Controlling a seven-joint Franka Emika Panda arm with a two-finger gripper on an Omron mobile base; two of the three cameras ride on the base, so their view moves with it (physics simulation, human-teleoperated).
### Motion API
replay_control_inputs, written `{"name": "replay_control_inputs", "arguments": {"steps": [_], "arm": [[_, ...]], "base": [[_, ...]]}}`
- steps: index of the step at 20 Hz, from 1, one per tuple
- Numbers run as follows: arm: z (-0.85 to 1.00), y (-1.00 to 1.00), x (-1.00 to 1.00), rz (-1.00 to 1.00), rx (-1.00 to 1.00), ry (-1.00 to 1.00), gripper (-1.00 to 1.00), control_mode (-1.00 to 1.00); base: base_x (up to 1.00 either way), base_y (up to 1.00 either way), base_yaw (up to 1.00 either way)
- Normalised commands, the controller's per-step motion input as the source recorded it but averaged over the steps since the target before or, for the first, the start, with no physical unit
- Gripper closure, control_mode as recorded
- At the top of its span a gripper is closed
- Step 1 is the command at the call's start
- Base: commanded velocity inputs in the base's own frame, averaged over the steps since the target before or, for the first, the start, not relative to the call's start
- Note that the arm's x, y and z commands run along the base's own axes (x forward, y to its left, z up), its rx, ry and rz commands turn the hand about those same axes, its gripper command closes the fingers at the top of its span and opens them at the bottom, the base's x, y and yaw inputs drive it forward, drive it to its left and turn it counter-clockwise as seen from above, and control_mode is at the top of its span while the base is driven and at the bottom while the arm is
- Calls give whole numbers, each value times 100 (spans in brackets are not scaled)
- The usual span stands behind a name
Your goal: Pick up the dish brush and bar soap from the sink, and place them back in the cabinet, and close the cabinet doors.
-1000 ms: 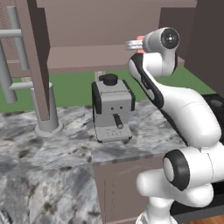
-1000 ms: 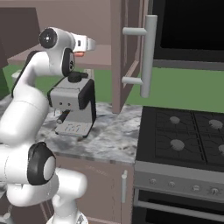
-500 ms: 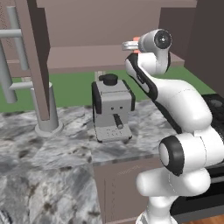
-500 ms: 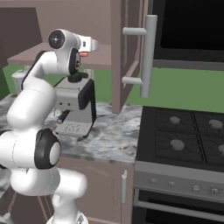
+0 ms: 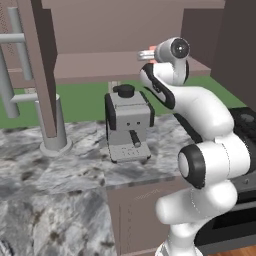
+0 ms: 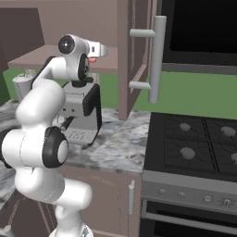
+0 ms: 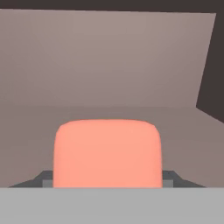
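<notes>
Salmon-pink bar soap point(image 7: 107, 153) takes up the lower middle of my hand view, sitting right between the two dark finger tips point(image 7: 43, 179), which peek out at either side of it. So the jaws are clamped on the soap, standing fairly wide because the block is wide. Behind it I see the plain brown shelf and back wall of the cabinet point(image 7: 109, 65), with a darker side panel in the upper right of that frame.

From the left base view, the gripper point(image 5: 146, 54) is up at the top middle, reaching level toward the cabinet shelf point(image 5: 95, 67), a bit of pink showing at its tip. One cabinet door point(image 5: 42, 65) stands open at the upper left with its silver bar handle. The grey coffee machine point(image 5: 127, 122) sits on the marble counter point(image 5: 55, 170) just below the hand.

In the right base view the other open door point(image 6: 134, 55) is centre top, and the stove point(image 6: 194, 143) is at lower right.
</notes>
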Motion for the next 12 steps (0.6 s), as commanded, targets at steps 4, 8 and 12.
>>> {"name": "replay_control_inputs", "arguments": {"steps": [4, 8, 12], "arm": [[-22, 3, 28, 0, 0, 0, 100, -100], [-27, 2, 23, 0, 0, 0, 100, -100], [-24, 0, 25, 0, 0, 0, 100, -100]], "base": [[0, 0, 0], [0, 0, 0], [0, 0, 0]]}}
